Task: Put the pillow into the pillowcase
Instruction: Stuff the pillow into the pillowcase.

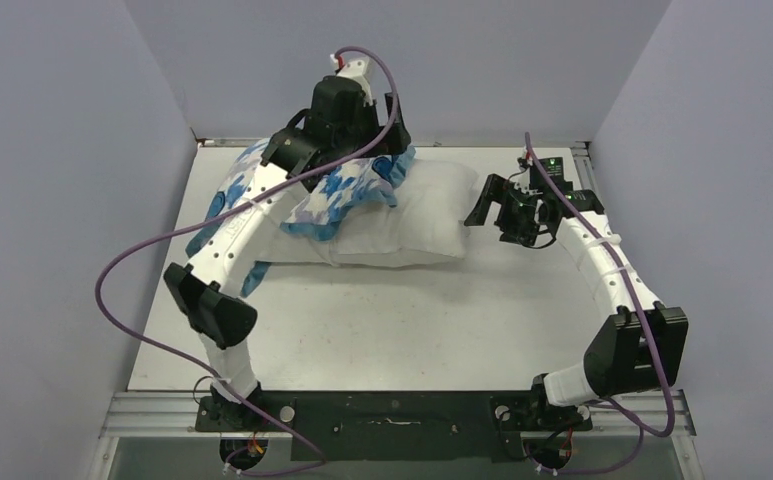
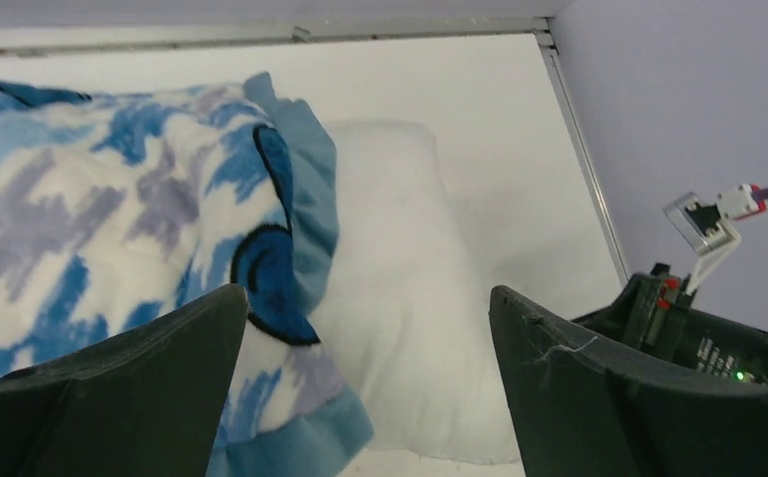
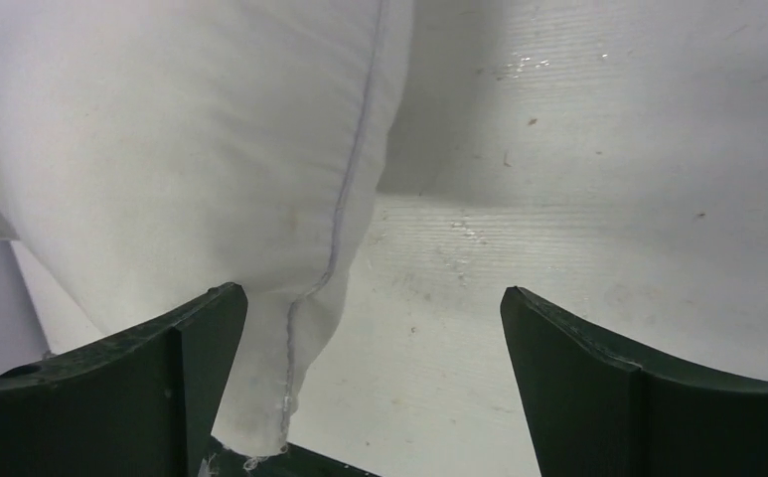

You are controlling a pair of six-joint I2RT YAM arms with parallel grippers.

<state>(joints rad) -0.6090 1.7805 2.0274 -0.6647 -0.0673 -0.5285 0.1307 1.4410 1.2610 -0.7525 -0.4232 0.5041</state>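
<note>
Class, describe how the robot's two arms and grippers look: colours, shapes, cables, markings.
The left arm and right arm have curved white links joined by boxy black joints. A purple cable loops along each. The left gripper and right gripper each have two broad, dark, wedge-shaped fingers. A green light glows on the right wrist.

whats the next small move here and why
Probably close the left gripper on the blue edge of the pillowcase below it. It and the right gripper are open and empty, and the pillowcase covers only the left part of the pillow, so it needs gripping before being pulled farther along.
</note>
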